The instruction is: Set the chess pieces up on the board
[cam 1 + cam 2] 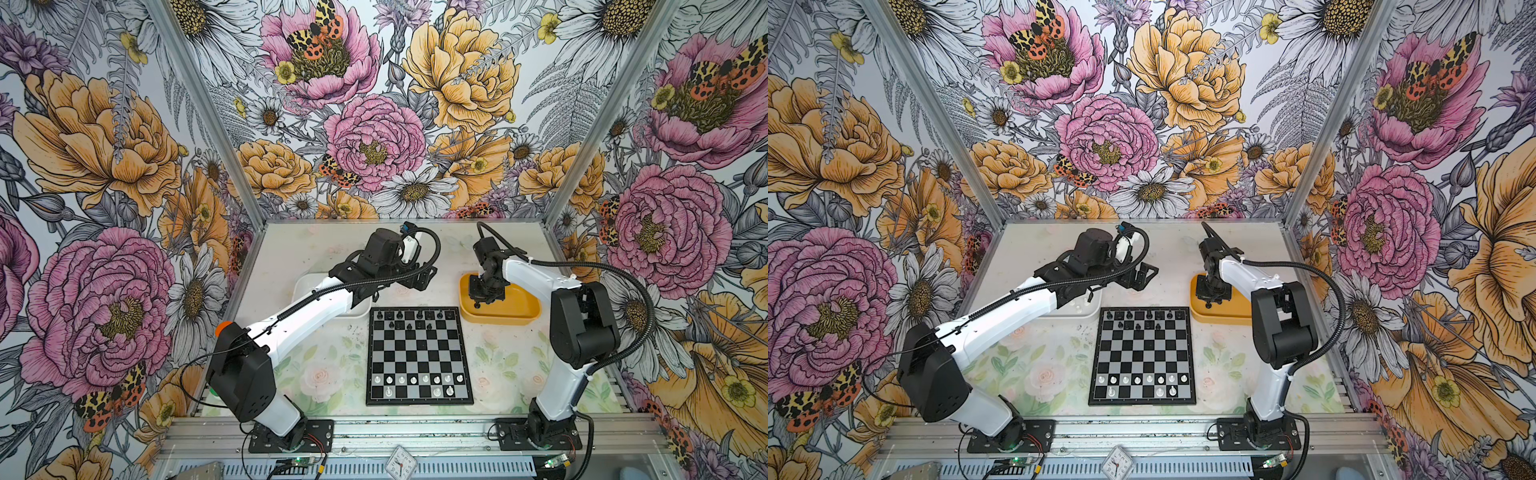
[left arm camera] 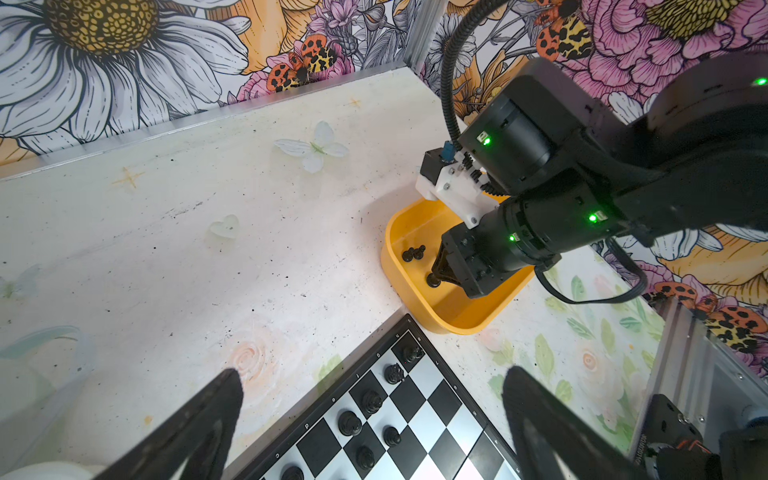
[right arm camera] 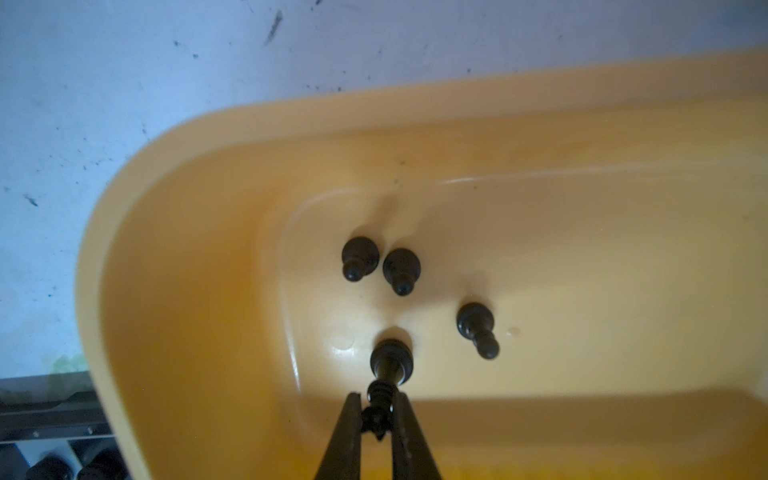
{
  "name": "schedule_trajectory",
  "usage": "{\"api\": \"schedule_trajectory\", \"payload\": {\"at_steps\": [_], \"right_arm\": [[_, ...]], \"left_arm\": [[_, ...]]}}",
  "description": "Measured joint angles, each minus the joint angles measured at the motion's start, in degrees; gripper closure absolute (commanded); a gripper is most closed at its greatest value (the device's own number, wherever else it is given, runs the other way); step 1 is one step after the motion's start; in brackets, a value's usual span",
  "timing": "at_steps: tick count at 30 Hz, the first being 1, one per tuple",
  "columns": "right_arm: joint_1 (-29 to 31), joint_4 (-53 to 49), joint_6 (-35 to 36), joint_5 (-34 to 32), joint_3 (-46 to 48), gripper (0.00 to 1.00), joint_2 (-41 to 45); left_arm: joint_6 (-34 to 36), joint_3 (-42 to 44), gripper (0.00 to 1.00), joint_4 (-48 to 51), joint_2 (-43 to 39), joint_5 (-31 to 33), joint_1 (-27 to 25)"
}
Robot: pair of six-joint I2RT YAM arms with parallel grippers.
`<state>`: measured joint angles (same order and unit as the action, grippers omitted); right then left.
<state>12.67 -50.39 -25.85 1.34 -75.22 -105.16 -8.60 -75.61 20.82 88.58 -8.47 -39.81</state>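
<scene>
square flat chessboard of black and silver-grey checks [image 1: 419, 353] [image 1: 1142, 353]: flat at table centre, between the two arm bases in both top views.

glossy black plastic chessmen [image 1: 409, 327]: spread over the two far rows of the board, several squares there bare.

translucent white plastic chessmen [image 1: 413, 380]: lined along the second-nearest row, three more in the nearest row.

shallow yellow plastic tray [image 1: 515, 309] [image 3: 582, 249]: just beyond the board's far right corner; touching it or not, cannot tell.

right gripper [image 3: 376, 401] [image 2: 436, 274]: down inside the yellow tray, jaws pinched almost together on the top of a tall black chess piece [image 3: 390, 361]; base of that piece at or just above the tray floor, contact unclear.

three small black pieces [image 3: 401, 270]: loose on the tray floor, two side by side, one apart, none touched by the gripper.

white plastic tray [image 1: 307, 286]: off the board's far left corner, mostly hidden under the left arm.

left gripper [image 2: 374, 374] [image 1: 419, 278]: in the air beyond the board's far edge, between the two trays, jaws spread wide, nothing held.
</scene>
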Motion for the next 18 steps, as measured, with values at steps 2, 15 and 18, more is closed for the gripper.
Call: {"api": "schedule_trajectory", "payload": {"at_steps": [2, 15, 18], "right_arm": [[0.0, -0.35, 0.0, -0.07, -0.24, 0.87, 0.0], [-0.26, -1.6, 0.0, -0.48, -0.81, 0.89, 0.0], [-0.26, -1.62, 0.0, -0.66, -0.81, 0.89, 0.0]], "left_arm": [[0.0, 0.09, 0.01, -0.02, 0.0, -0.02, 0.17], [0.02, 1.73, 0.01, -0.04, -1.16, -0.04, 1.44], [0.02, 2.19, 0.01, -0.04, -1.46, -0.07, 1.66]]}}
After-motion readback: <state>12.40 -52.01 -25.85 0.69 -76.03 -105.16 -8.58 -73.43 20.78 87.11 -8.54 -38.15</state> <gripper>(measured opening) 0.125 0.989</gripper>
